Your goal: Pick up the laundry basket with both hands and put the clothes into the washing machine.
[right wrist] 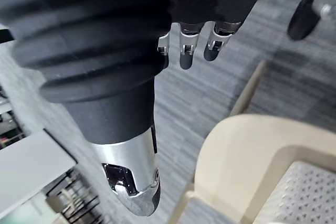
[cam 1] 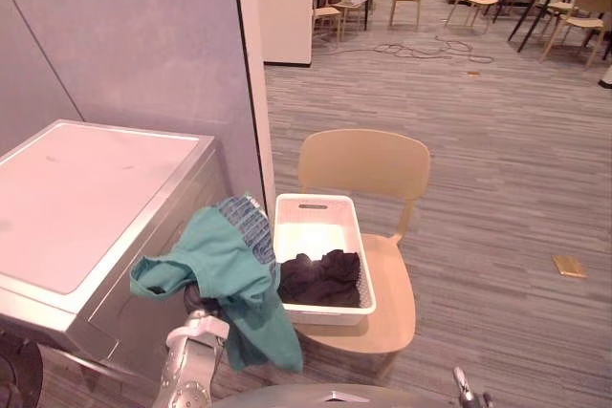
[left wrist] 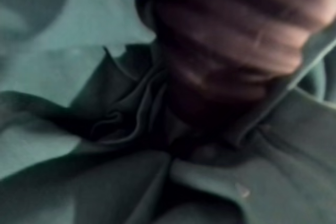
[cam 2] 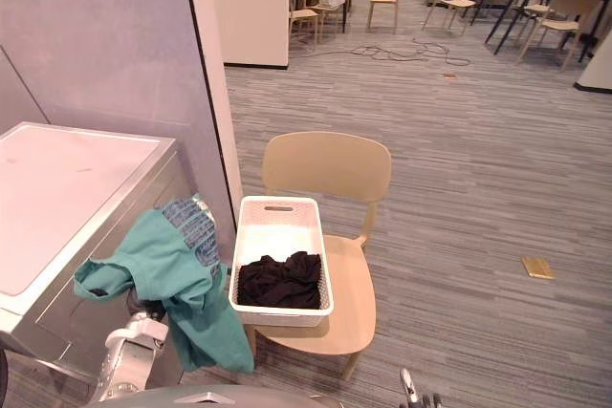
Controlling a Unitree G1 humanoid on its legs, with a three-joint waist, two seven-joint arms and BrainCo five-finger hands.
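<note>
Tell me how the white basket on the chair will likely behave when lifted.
The white basket looks like thin perforated plastic, so it is probably light and rather stiff. Only dark clothes lie at its near end, so it may tip slightly that way.

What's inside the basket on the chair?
Black clothes lie heaped at the near end of the basket; its far end is bare. Anything under the heap is covered and cannot be seen.
</note>
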